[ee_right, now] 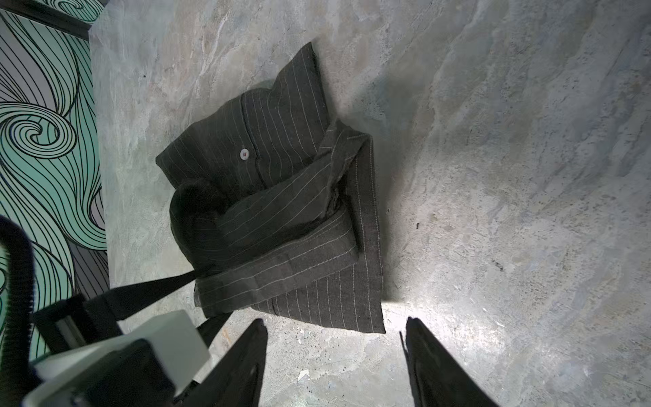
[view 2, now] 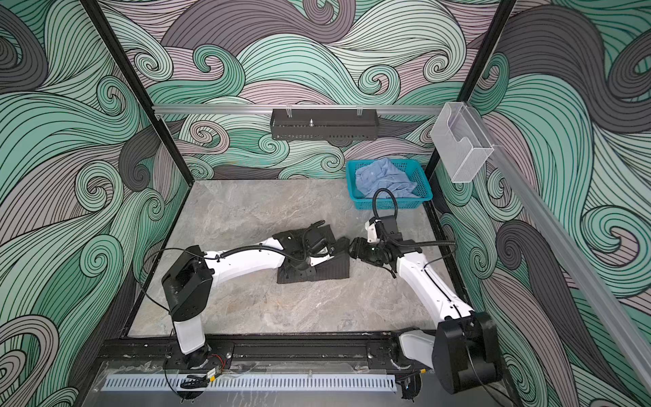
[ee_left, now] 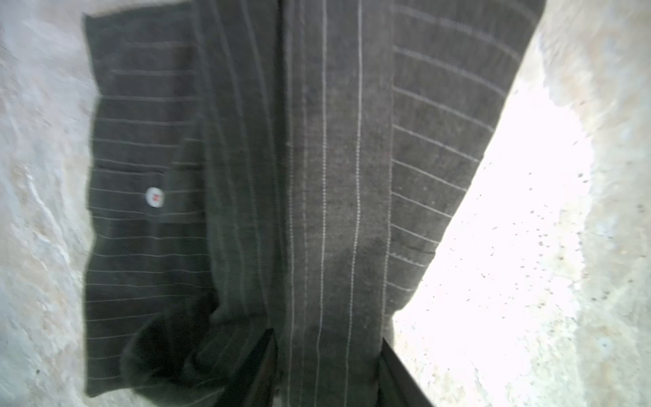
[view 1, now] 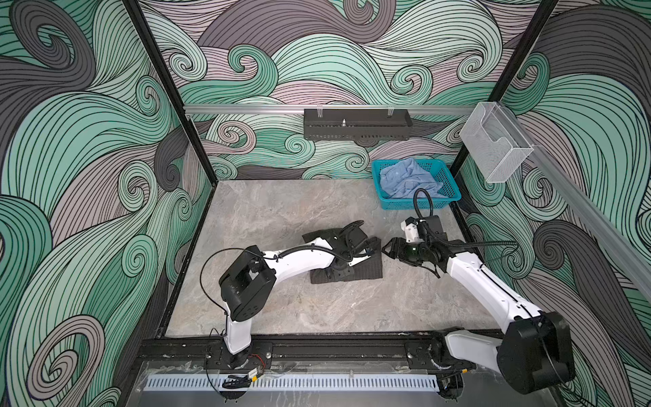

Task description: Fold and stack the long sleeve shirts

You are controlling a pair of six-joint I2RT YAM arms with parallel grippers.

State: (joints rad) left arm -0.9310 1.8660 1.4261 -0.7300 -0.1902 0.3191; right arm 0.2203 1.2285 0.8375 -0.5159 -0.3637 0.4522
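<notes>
The dark grey pinstriped shirt (view 1: 366, 271) (view 2: 331, 267) lies partly folded mid-table. My left gripper (view 1: 371, 245) (view 2: 334, 246) is low over its front edge. In the left wrist view its jaws (ee_left: 327, 340) stand apart on either side of a flat band of the striped cloth (ee_left: 338, 176). The right wrist view shows those left fingers (ee_right: 158, 285) astride the end of that band. My right gripper (view 1: 385, 248) (ee_right: 334, 324) hangs open and empty over bare table beside the shirt's corner (ee_right: 352, 310). The light blue shirt (view 1: 405, 179) (view 2: 382, 176) lies crumpled in the basket.
The teal mesh basket (view 1: 447, 183) (view 2: 421, 181) sits at the back right corner. A black tray (view 1: 357, 125) hangs on the back rail. A clear plastic holder (view 1: 495, 144) is fixed to the right rail. Patterned walls close in three sides of the marble table (view 1: 281, 310).
</notes>
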